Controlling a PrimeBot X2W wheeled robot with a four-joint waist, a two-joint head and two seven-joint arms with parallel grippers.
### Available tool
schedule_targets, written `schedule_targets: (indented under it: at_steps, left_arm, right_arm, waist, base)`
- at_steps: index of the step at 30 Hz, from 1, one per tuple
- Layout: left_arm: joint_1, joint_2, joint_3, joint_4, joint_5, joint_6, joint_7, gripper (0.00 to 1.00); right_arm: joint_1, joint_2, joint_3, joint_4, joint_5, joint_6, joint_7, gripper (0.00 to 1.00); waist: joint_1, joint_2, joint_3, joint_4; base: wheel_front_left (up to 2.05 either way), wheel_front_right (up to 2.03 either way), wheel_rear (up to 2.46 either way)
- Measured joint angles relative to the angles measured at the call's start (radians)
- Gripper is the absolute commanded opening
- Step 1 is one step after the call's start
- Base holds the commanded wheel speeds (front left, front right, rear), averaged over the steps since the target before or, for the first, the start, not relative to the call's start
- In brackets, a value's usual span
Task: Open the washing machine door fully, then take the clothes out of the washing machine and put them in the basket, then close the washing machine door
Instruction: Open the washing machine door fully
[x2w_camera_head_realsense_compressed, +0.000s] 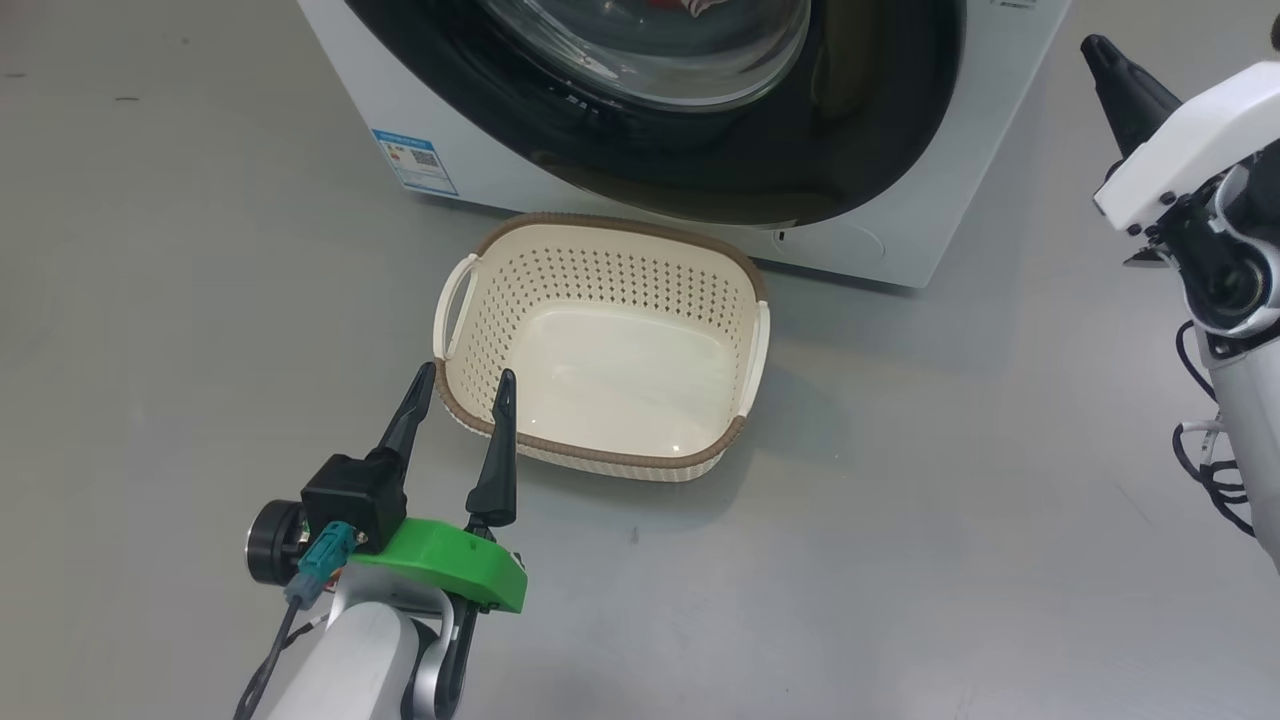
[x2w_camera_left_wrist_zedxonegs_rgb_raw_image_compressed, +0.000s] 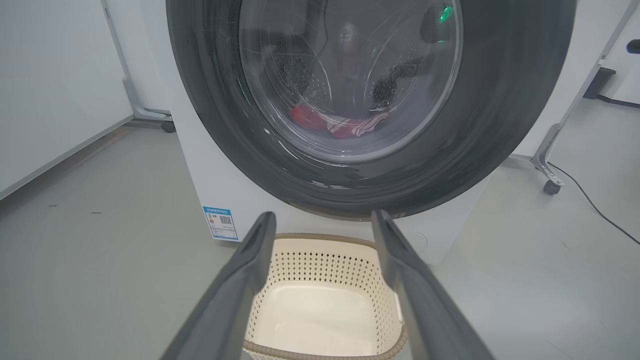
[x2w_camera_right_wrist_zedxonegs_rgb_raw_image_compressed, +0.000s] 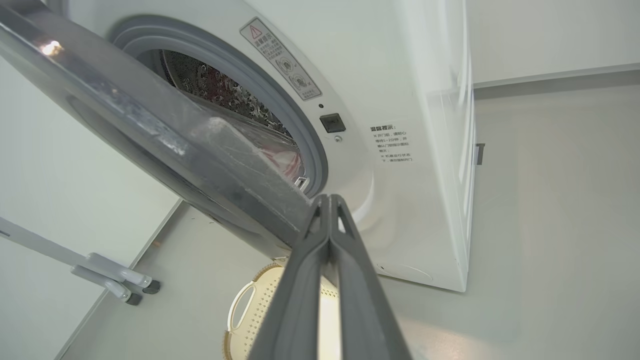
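The washing machine (x2w_camera_head_realsense_compressed: 900, 230) stands at the top of the head view, its blue label (x2w_camera_head_realsense_compressed: 415, 160) at the lower left of its front. The washing machine door (x2w_camera_right_wrist_zedxonegs_rgb_raw_image_compressed: 150, 135) hangs partly open; its black rim (x2w_camera_left_wrist_zedxonegs_rgb_raw_image_compressed: 500, 125) and glass bowl face my left wrist. The clothes (x2w_camera_left_wrist_zedxonegs_rgb_raw_image_compressed: 340, 125), red and white, lie in the drum behind the glass. The basket (x2w_camera_head_realsense_compressed: 620, 462) sits empty on the floor under the door. My left gripper (x2w_camera_head_realsense_compressed: 466, 375) is open over the basket's near left corner. My right gripper (x2w_camera_right_wrist_zedxonegs_rgb_raw_image_compressed: 327, 200) is shut on nothing, its tips beside the door's free edge.
Grey floor (x2w_camera_head_realsense_compressed: 950, 520) lies all round the basket. A wheeled metal stand leg (x2w_camera_right_wrist_zedxonegs_rgb_raw_image_compressed: 115, 280) is left of the machine, and another leg (x2w_camera_left_wrist_zedxonegs_rgb_raw_image_compressed: 547, 170) with a black cable (x2w_camera_left_wrist_zedxonegs_rgb_raw_image_compressed: 590, 200) is to its right. White walls stand behind.
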Motion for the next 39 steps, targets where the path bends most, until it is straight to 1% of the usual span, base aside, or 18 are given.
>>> schedule_targets:
  at_steps: [4, 8, 9, 12, 18, 21, 23, 24, 25, 27, 28, 32, 33, 34, 38, 39]
  left_arm:
    - [0.004, 0.0, 0.007, 0.001, 0.006, 0.0, 0.0, 1.0]
    - [0.02, 0.001, 0.012, 0.004, 0.006, 0.0, 0.0, 1.0]
    - [0.026, 0.001, 0.012, 0.007, 0.006, 0.0, 0.0, 1.0]
    - [0.032, 0.001, 0.015, 0.007, 0.007, 0.0, 0.0, 1.0]
    - [0.046, 0.001, 0.028, 0.011, 0.007, 0.0, 0.0, 1.0]
    - [0.051, 0.002, 0.032, 0.011, 0.014, 0.0, 0.0, 1.0]
    - [0.06, 0.002, 0.036, 0.011, 0.015, 0.0, 0.0, 1.0]
    - [0.065, 0.002, 0.04, 0.011, 0.015, 0.0, 0.0, 1.0]
    - [0.068, 0.002, 0.04, 0.011, 0.015, 0.0, 0.0, 1.0]
    - [0.07, 0.002, 0.042, 0.01, 0.016, 0.0, 0.0, 1.0]
    - [0.071, 0.002, 0.042, 0.01, 0.018, 0.0, 0.0, 1.0]
    - [0.071, 0.002, 0.045, 0.008, 0.022, 0.0, 0.0, 1.0]
    - [0.072, 0.002, 0.047, 0.007, 0.022, 0.0, 0.0, 1.0]
    - [0.072, 0.002, 0.048, 0.006, 0.022, 0.0, 0.0, 1.0]
    - [0.076, 0.002, 0.057, 0.004, 0.022, 0.0, 0.0, 1.0]
    - [0.083, 0.002, 0.059, 0.004, 0.022, 0.0, 0.0, 1.0]
  right_arm:
    - [0.041, -0.019, 0.057, -0.068, -0.078, 0.0, -0.08, 0.0]
    - [0.117, -0.046, 0.061, -0.077, -0.137, 0.0, -0.164, 0.0]
    - [0.16, -0.055, 0.052, -0.076, -0.158, 0.0, -0.204, 0.0]
    - [0.22, -0.052, 0.04, -0.079, -0.17, -0.003, -0.26, 0.0]
    - [0.335, -0.028, 0.002, -0.094, -0.193, -0.079, -0.364, 0.0]
    - [0.392, -0.001, -0.02, -0.101, -0.194, -0.117, -0.41, 0.0]
    - [0.426, 0.015, -0.027, -0.114, -0.195, -0.14, -0.436, 0.0]
    - [0.439, 0.02, -0.028, -0.119, -0.199, -0.145, -0.451, 0.0]
    - [0.453, 0.026, -0.036, -0.127, -0.198, -0.16, -0.46, 0.0]
    - [0.483, 0.035, -0.044, -0.139, -0.197, -0.176, -0.48, 0.0]
    - [0.5, 0.038, -0.044, -0.145, -0.197, -0.177, -0.491, 0.0]
    - [0.564, 0.07, -0.054, -0.162, -0.197, -0.198, -0.523, 0.0]
    - [0.579, 0.076, -0.054, -0.166, -0.197, -0.204, -0.528, 0.34]
    - [0.595, 0.078, -0.054, -0.171, -0.201, -0.204, -0.529, 0.99]
    - [0.637, 0.076, -0.037, -0.192, -0.241, -0.204, -0.537, 1.0]
    - [0.646, 0.065, -0.016, -0.203, -0.286, -0.204, -0.537, 1.0]
  waist:
    - [0.0, 0.0, -0.021, -0.026]
    - [0.0, 0.0, -0.042, -0.046]
    - [0.0, 0.0, -0.053, -0.053]
    - [0.0, 0.0, -0.068, -0.061]
    - [0.0, 0.0, -0.094, -0.07]
    - [0.0, 0.0, -0.105, -0.073]
    - [0.0, 0.0, -0.112, -0.074]
    - [0.0, 0.0, -0.114, -0.075]
    - [0.0, 0.0, -0.117, -0.077]
    - [0.0, 0.0, -0.119, -0.079]
    - [0.0, 0.0, -0.12, -0.08]
    - [0.0, 0.0, -0.124, -0.081]
    - [0.0, 0.0, -0.126, -0.081]
    - [0.0, 0.0, -0.127, -0.081]
    - [0.0, 0.0, -0.132, -0.083]
    - [0.0, 0.0, -0.134, -0.085]
  base:
    - [0.0, 0.0, 0.0]
    - [0.0, 0.0, 0.0]
    - [0.0, 0.0, 0.0]
    - [0.0, 0.0, 0.0]
    - [0.0, 0.0, 0.0]
    - [0.0, 0.0, 0.0]
    - [0.0, 0.0, 0.0]
    - [0.0, 0.0, 0.0]
    - [0.0, 0.0, 0.0]
    - [0.0, 0.0, 0.0]
    - [0.0, 0.0, 0.0]
    - [0.0, 0.0, 0.0]
    - [0.0, 0.0, 0.0]
    - [0.0, 0.0, 0.0]
    - [0.0, 0.0, 0.0]
    - [0.0, 0.0, 0.0]
